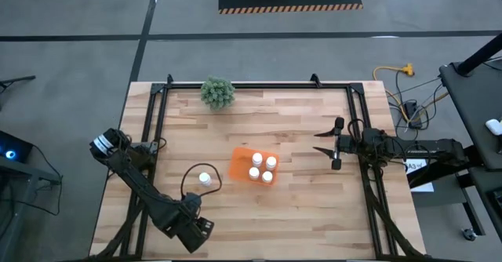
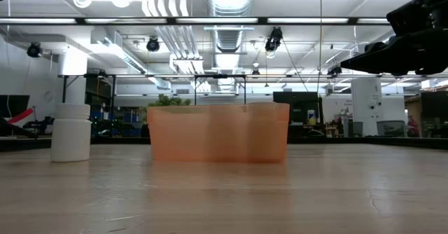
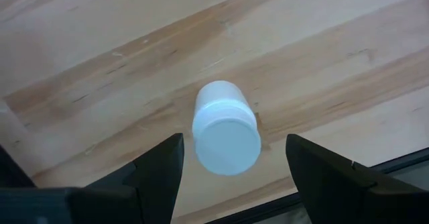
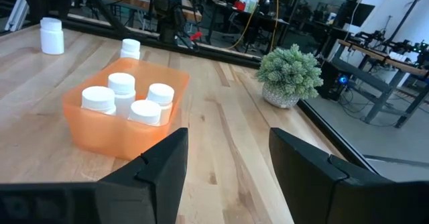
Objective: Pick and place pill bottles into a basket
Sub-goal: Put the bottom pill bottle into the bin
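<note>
basket: the orange basket point(image 1: 252, 165) sits on the wooden table point(image 1: 298, 121) just right of centre in the high view; in the low view it fills the middle of the frame point(image 2: 218, 132).
bottles in basket: four white-capped pill bottles point(image 1: 263, 168) stand upright inside it, grouped toward its right half; the right wrist view shows the same four point(image 4: 127, 96).
loose bottle: one pill bottle point(image 1: 205, 179) stands upright on the table left of the basket, apart from it, at centre-left of the high view; it shows at the left edge of the low view point(image 2: 71, 132).
far bottles: the right wrist view shows two more bottles point(image 4: 51, 35) on the table beyond the basket, at upper left.
left gripper: the left gripper point(image 3: 231, 158) hangs over another bottle nearer the table's front edge, fingers spread wide on either side, not touching it.
right gripper: the right gripper point(image 1: 326, 144) hovers right of the basket, well apart, fingers parted with nothing between them.
plant: a green plant point(image 1: 217, 92) stands near the table's upper edge.
</note>
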